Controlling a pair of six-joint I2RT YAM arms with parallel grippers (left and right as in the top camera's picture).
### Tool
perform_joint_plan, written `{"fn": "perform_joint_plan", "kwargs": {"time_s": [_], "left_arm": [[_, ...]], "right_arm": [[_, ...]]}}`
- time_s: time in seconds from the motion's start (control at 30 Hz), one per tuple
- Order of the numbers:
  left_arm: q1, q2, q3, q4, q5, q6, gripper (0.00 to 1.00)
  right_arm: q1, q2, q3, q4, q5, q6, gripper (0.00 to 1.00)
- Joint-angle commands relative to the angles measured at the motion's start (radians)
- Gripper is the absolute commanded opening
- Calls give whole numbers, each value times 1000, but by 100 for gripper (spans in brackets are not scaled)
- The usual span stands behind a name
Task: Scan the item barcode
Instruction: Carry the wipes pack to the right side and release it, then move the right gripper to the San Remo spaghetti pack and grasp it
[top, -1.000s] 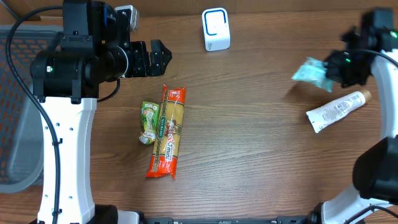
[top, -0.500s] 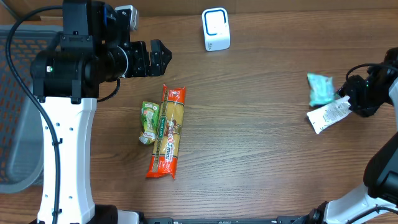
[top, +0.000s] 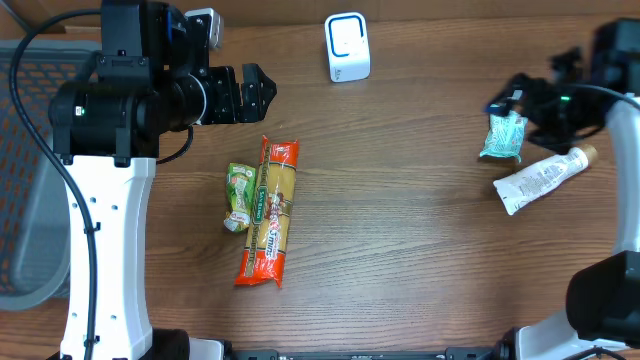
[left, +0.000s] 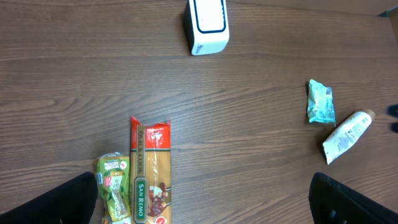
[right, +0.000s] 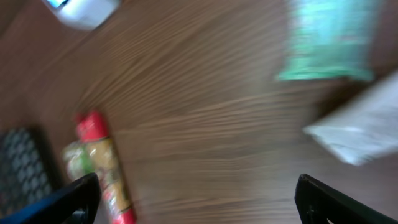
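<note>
My left tool (left: 202, 193) and right tool (right: 198, 190) hang spread over a brown wood-grain surface (top: 400, 200); a crinkled teal packet (top: 502, 137) lies beside a white tube (top: 538, 180).

White links, black cylindrical joint housings on left arm (top: 105, 230), right arm (top: 630, 160); black cables looped alongside; left tool (left: 205, 202) fingers black.

Both your arms hung over the table.
Your left gripper (left: 205, 200) and right gripper (right: 199, 198) gaped wide, empty.
</note>
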Motion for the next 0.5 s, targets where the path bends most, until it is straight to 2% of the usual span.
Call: {"fn": "perform_joint_plan", "kwargs": {"time_s": [0.0,0.17,0.47], "left_arm": [[4,7,5,1,8,1,100],[4,7,5,1,8,1,100],[4,7,5,1,8,1,100]], "right_arm": [[143,-8,-61,49,-122,-5,100],[367,-8,-215,199,-120,71,100],[740,3,-499,685,-10,399,100]]}}
